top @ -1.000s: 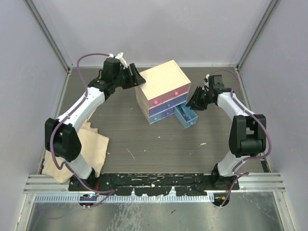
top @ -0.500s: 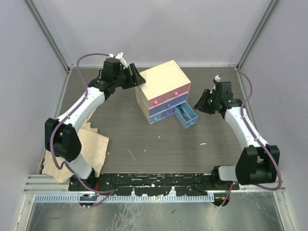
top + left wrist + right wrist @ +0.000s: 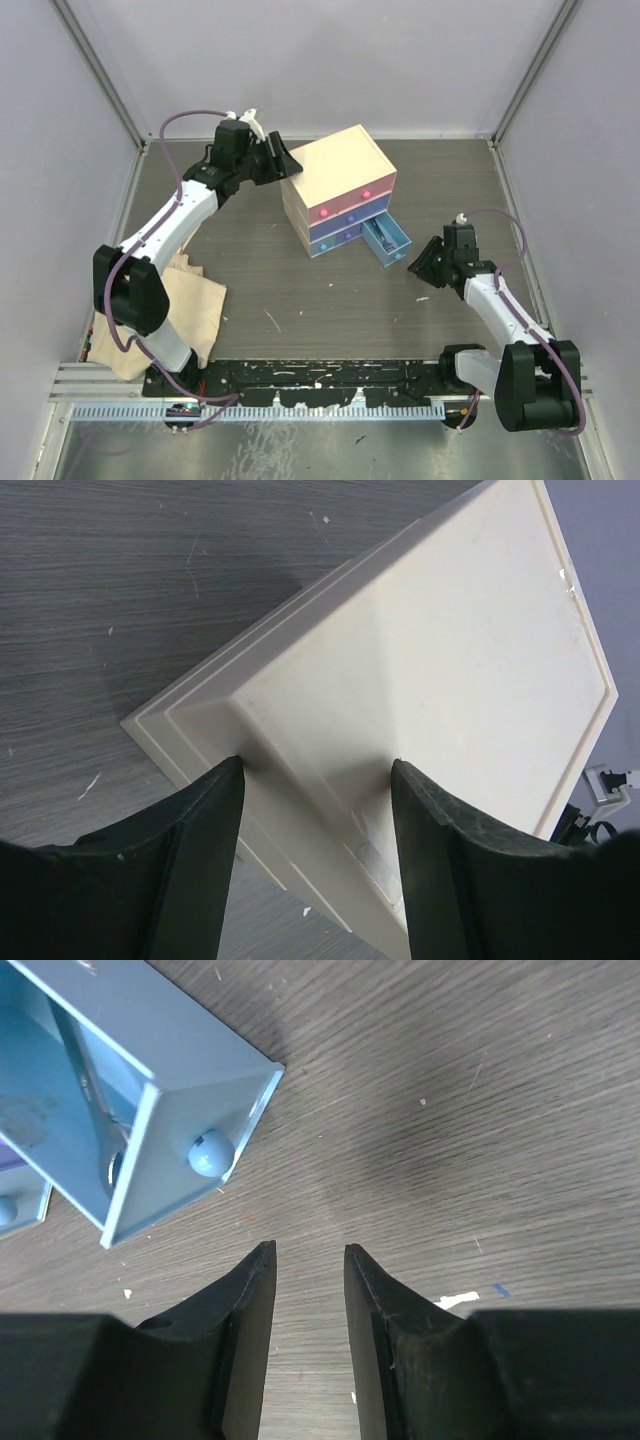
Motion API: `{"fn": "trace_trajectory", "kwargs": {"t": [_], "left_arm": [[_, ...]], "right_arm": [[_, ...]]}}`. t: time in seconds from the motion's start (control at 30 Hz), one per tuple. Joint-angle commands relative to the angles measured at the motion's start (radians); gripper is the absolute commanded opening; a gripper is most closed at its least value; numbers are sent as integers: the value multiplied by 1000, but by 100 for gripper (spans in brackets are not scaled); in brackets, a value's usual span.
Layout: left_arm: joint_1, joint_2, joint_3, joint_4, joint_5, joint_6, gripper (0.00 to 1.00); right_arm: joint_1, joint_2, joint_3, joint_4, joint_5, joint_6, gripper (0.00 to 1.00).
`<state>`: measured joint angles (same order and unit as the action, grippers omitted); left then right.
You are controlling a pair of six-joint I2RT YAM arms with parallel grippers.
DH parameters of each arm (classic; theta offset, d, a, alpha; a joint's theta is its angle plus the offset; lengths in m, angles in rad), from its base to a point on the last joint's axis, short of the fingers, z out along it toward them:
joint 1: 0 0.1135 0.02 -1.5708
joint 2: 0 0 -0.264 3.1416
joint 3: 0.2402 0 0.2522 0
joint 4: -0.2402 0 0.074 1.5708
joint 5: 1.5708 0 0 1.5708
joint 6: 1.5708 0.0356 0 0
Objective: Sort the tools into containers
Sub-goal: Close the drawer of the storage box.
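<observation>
The cream chest (image 3: pixel 340 165) stands at the back middle of the table, its pink drawer (image 3: pixel 345 207) and purple drawer (image 3: pixel 345 228) pushed in. The blue drawer (image 3: pixel 386 241) is pulled far out, and a silver wrench (image 3: pixel 110 1155) lies inside it behind the front panel (image 3: pixel 180 1035) with the round knob (image 3: pixel 211 1152). My left gripper (image 3: pixel 285 165) is closed on the chest's back left corner (image 3: pixel 450 660), one finger on each side (image 3: pixel 318 763). My right gripper (image 3: pixel 418 268) hovers open over bare table just in front of the blue drawer, nothing between its fingers (image 3: pixel 308 1248). No other tools show.
A crumpled beige cloth (image 3: pixel 185 300) lies at the near left beside the left arm's base. A thin pale sliver (image 3: pixel 271 320) and a white scrap (image 3: pixel 422 298) lie on the dark table. Grey walls enclose the table on three sides.
The right arm has swung back from the far right of the chest toward the near side, ending just in front of the pulled-out blue drawer. The left arm and chest have not moved.
</observation>
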<state>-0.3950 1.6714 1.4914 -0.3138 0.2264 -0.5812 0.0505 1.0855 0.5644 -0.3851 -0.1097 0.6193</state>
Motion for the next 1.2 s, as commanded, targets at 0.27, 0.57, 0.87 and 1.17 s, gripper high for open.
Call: {"fn": "trace_trajectory", "kwargs": {"t": [0.27,0.57,0.87,1.17], "left_arm": [[-10,52,11,-105,37,58,56],[-10,53,12,-103,43,58,54],[-10,53,15,-103,53,57,54],[-10,49,15,-101,61,55,53]], "right_arm": [[8,148,-54,330,-74,147,39],[47,264,46,408,-94,187,39],[71,368,147,454,-98,205,39],[109,473,207,527,-77,221,39]]}}
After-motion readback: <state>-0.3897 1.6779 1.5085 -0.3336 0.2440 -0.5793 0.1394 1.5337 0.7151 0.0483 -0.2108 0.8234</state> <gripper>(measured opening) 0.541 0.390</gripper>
